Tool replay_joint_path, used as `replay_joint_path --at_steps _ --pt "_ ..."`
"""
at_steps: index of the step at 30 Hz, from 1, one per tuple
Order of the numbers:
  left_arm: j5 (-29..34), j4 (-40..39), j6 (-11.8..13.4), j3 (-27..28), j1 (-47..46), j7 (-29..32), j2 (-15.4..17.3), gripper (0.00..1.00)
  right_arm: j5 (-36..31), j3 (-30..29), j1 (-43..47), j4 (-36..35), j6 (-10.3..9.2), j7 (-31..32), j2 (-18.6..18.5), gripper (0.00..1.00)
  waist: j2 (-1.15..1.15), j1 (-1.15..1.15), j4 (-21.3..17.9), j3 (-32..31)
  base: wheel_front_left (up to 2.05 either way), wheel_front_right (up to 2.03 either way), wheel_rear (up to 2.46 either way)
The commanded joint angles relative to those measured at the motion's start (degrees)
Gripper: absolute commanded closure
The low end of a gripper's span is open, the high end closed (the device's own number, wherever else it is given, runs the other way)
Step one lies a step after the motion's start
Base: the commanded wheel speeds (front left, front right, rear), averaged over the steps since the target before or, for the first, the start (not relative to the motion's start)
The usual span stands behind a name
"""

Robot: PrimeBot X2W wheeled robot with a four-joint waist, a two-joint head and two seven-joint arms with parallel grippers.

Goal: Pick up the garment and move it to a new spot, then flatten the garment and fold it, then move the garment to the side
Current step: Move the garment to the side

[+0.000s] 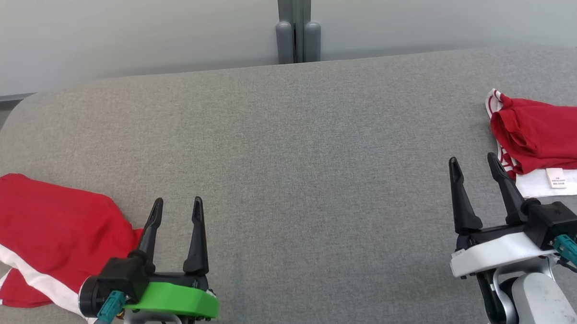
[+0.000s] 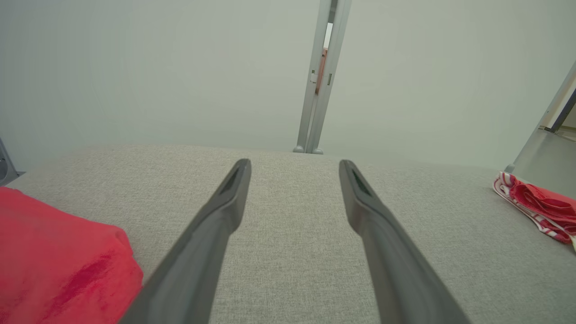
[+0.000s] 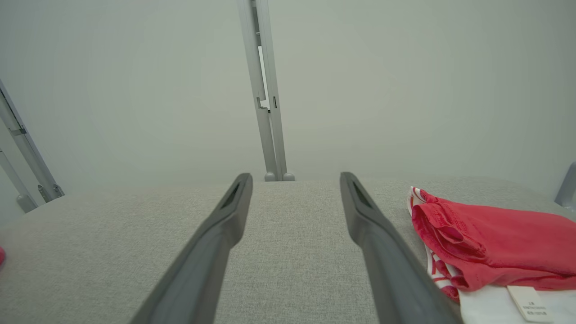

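Observation:
A red garment with a white stripe [image 1: 46, 223] lies crumpled at the near left of the grey fabric table [image 1: 293, 147]; the left wrist view has it at the lower left [image 2: 54, 261]. Just right of it hovers my left gripper [image 1: 178, 200], open and holding nothing [image 2: 294, 163]. A second red and white garment [image 1: 542, 134], roughly folded with a small white label, lies at the right edge [image 3: 495, 243] and shows far right in the left wrist view [image 2: 540, 207]. My right gripper [image 1: 472, 158] stands open just left of it, nothing between its fingers [image 3: 295, 175].
A pale wall with a grey vertical post [image 1: 297, 27] runs behind the table's far edge. The table's corners are rounded, and the wide stretch of grey cloth lies between the two garments.

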Motion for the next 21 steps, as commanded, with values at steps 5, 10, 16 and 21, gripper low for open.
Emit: replay_joint_path --at_steps 5,10,16,21 --pt "0.17 0.06 1.06 -0.68 0.80 0.00 0.05 0.00 1.70 0.53 0.91 -0.84 -0.04 -0.15 0.00 0.00 0.00 0.01 -0.17 0.11 0.00 0.00 0.00" --pt "0.42 -0.08 1.17 -0.62 0.43 0.00 0.06 0.00 2.13 0.53 1.07 -1.28 -0.04 -0.15 0.01 0.00 0.00 0.01 -0.16 0.21 0.00 0.00 0.00" --pt "0.60 0.26 0.98 -0.97 0.25 0.00 0.05 0.00 2.12 0.93 1.18 -0.91 -0.04 -0.15 0.00 0.00 0.00 0.01 -0.22 0.27 0.00 0.00 0.00" --pt "0.31 0.44 1.18 -1.50 0.23 0.00 0.06 0.00 1.79 0.89 1.19 -0.67 -0.04 -0.15 0.01 0.00 0.00 0.01 -0.31 0.10 0.00 0.00 0.00"
